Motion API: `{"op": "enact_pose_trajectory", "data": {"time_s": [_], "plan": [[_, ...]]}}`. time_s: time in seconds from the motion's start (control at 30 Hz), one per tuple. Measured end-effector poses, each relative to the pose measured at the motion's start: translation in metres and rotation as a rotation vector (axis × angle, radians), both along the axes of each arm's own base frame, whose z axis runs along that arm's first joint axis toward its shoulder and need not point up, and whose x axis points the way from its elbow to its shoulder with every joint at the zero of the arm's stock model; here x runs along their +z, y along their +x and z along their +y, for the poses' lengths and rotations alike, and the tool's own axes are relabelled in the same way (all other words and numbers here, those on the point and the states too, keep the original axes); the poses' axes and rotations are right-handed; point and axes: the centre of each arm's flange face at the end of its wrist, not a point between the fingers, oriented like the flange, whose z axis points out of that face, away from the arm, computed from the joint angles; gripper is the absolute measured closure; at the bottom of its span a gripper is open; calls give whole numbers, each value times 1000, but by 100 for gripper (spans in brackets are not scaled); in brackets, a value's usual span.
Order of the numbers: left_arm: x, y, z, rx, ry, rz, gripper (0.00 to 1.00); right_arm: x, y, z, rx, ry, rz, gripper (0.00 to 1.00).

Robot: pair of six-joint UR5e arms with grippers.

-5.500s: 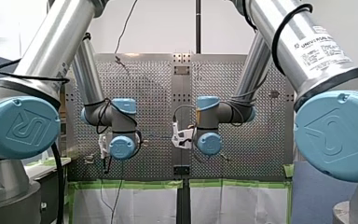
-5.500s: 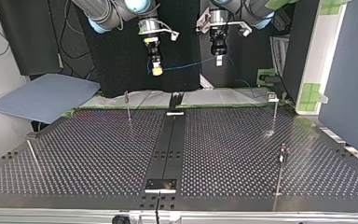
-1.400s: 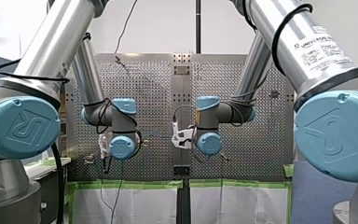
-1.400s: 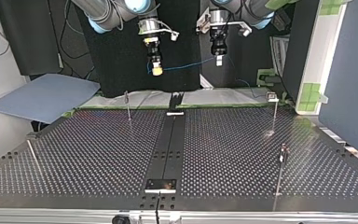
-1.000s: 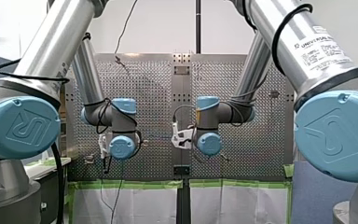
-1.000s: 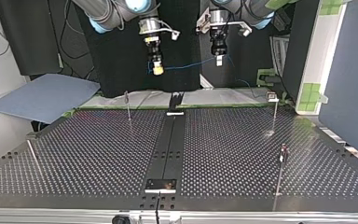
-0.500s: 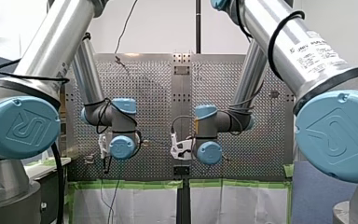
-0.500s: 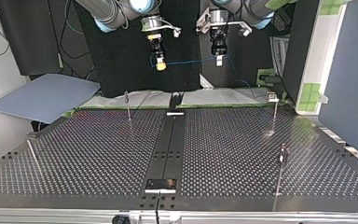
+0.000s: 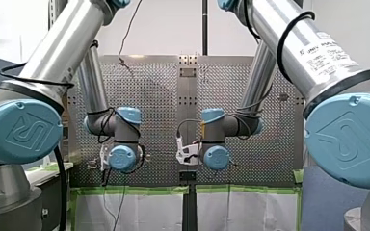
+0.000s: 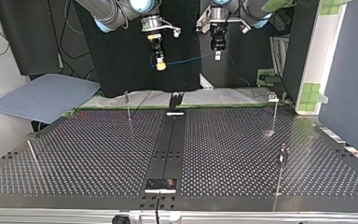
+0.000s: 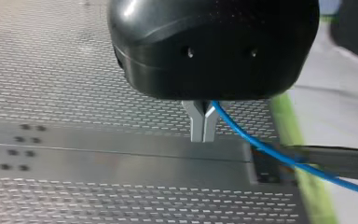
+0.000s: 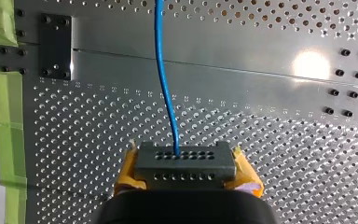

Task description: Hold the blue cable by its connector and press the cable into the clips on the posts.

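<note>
Two grips share the blue cable (image 10: 186,60), and each seems chosen for a purpose. My right gripper (image 12: 185,175) is closed on the grey connector (image 12: 185,161). Its yellow pads (image 12: 128,171) press against the block's two ends, so the cable leaves the connector's face straight ahead of the gripper and runs out over the perforated table (image 12: 261,140). Holding the rigid end this way probably fixes the cable's direction and gives something firm to pull against. My left gripper (image 11: 202,136) is pinched shut further along the cable, its metal fingers (image 11: 196,119) meeting with no gap that I can see. The blue line comes out beside their root and trails off to one side, past the green tape (image 11: 306,186). I take this as a guiding grip that keeps the length between the two grippers tight. In the top view that length hangs in the air as a nearly straight line. It rises slightly from the yellow-padded gripper at the view's left to the black one at its right, both well above the table near its far edge. Several posts (image 10: 128,106) stand on the table below and apart from the cable: one under my right gripper, another toward the view's right, and a third closer to the camera. None of their clips (image 10: 272,96) touches the cable. The cable is therefore held only by the grippers and is not yet in any clip. I judge that pressing has not begun and that the stretched length must first be brought down to a post.
</note>
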Motion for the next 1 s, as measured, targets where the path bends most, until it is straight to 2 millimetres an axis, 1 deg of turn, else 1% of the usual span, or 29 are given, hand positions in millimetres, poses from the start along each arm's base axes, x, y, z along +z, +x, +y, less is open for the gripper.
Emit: {"op": "enact_pose_trajectory", "data": {"time_s": [0.17,0.23,0.57,0.67,0.77,0.87,1.0], "plan": [[-19,-6,4,-2,30,50,100,0,0,0,0,0,0,100],[-23,-8,4,-2,36,59,100,0,0,0,0,0,0,100],[-26,-8,5,-1,40,65,100,0,0,0,0,0,0,100],[-20,-1,1,8,20,44,100,-4,-2,8,-1,20,7,100],[-9,10,-5,15,-15,19,100,3,1,20,-3,39,-6,100],[3,16,-9,15,-46,6,100,18,8,24,-3,47,-37,100],[17,22,-11,23,-66,-6,100,46,20,16,16,38,-81,100]]}}
